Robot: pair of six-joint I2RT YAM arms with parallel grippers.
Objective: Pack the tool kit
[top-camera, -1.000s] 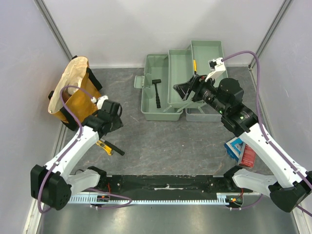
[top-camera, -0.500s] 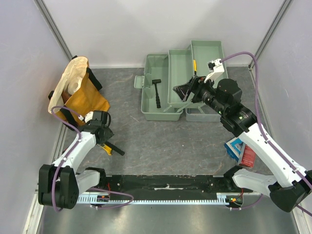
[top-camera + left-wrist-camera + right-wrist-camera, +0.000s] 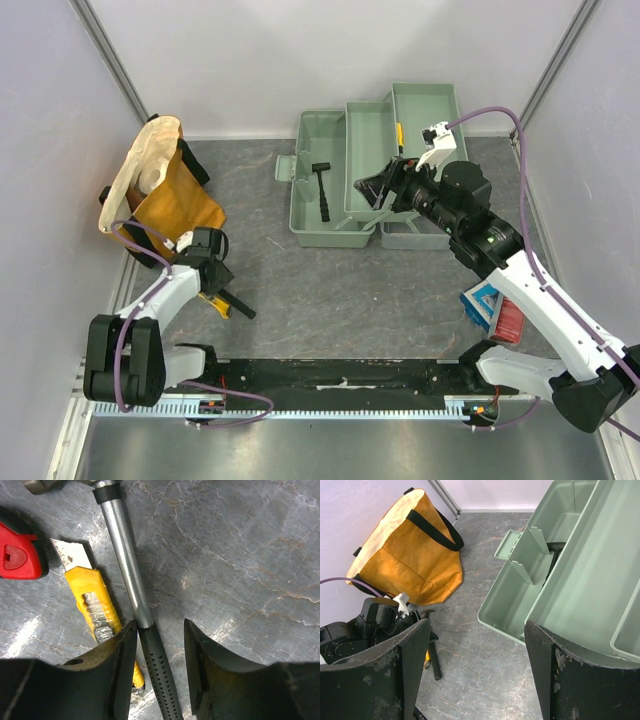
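The pale-green toolbox (image 3: 300, 205) stands open at the back, its trays folded out to the right, and a black hammer (image 3: 323, 190) lies inside it. On the table at the near left lies a second hammer (image 3: 127, 565) with a steel shaft and a black perforated grip. My left gripper (image 3: 160, 630) is open astride that grip: the left finger touches it, the right finger stands clear. A yellow utility knife (image 3: 95, 595) and a red tool (image 3: 17, 557) lie just left of the hammer. My right gripper (image 3: 477, 630) hangs open above the toolbox's (image 3: 510, 615) near edge, holding nothing.
A mustard-yellow cloth bag (image 3: 165, 195) with black straps stands at the far left, close behind my left arm. Blue-and-red packets (image 3: 497, 310) lie at the right, under my right arm. Pale white walls close in the table on three sides.
My left arm has pulled back toward the near left and dropped its gripper over the hammer's grip. The right arm has edged slightly left, still open.
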